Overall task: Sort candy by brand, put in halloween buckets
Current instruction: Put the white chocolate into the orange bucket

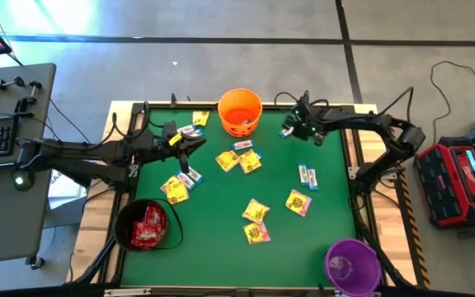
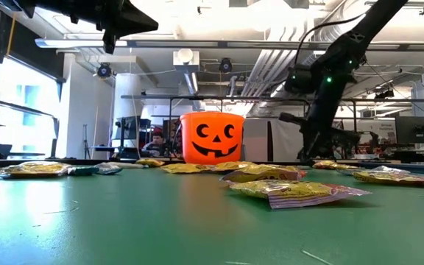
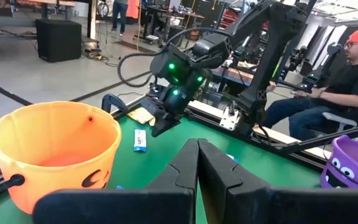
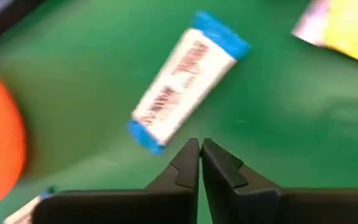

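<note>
Table (image 1: 221,247): green top, pale wooden rim. On it:
- orange bucket (image 1: 239,111), far edge, centre
- black bucket (image 1: 146,224), near-left corner, red packets (image 1: 148,226) inside
- purple bucket (image 1: 352,266), near-right corner
- yellow packets (image 1: 256,211), scattered loose across the middle and left of centre
- white-and-blue packets (image 1: 308,176), a pair right of centre, others beside the orange bucket and on the left
</note>
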You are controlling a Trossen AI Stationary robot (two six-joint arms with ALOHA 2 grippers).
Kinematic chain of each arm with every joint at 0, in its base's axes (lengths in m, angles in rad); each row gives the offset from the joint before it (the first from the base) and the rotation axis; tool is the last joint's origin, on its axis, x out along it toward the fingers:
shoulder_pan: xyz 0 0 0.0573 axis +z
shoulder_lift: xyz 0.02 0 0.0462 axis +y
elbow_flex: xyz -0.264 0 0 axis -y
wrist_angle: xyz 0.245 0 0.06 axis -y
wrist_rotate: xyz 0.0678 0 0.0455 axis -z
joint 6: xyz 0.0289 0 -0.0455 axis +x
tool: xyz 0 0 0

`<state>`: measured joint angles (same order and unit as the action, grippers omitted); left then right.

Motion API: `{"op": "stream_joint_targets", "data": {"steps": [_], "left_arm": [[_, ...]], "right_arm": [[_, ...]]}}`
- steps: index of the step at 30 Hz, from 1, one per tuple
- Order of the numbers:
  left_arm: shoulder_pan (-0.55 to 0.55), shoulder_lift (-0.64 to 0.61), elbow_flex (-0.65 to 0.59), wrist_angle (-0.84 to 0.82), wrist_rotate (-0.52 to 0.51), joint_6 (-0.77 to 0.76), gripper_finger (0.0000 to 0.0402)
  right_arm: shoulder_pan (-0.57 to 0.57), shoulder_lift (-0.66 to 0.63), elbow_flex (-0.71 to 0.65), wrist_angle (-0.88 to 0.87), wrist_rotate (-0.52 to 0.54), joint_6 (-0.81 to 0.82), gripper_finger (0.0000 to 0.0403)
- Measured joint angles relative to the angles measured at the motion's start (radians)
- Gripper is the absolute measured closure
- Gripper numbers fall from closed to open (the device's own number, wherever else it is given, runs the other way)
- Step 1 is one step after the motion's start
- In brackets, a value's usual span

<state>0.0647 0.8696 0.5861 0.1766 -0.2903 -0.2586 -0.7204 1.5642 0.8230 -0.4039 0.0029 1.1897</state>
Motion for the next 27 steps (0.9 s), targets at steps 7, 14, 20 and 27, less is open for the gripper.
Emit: {"op": "stream_joint_targets", "data": {"steps": [7, 14, 20, 27], "left_arm": [[0.000, 0.000, 0.000, 0.000, 0.000, 0.000, 0.0402], [0.000, 0.000, 0.000, 0.000, 0.000, -0.009, 0.0401], [0.000, 0.000, 0.000, 0.000, 0.000, -0.010, 0.0401], [0.000, 0.000, 0.000, -0.022, 0.000, -0.011, 0.0402]], "right_arm": [[0.001, 0.000, 0.000, 0.108, -0.037, 0.040, 0.0292], [0.000, 0.049, 0.002, 0.139, 0.060, 0.302, 0.0165], [0.008, 0.106, 0.005, 0.182, 0.085, 0.410, 0.0136], [0.014, 0.110, 0.004, 0.191, 0.170, 0.529, 0.0151]]}}
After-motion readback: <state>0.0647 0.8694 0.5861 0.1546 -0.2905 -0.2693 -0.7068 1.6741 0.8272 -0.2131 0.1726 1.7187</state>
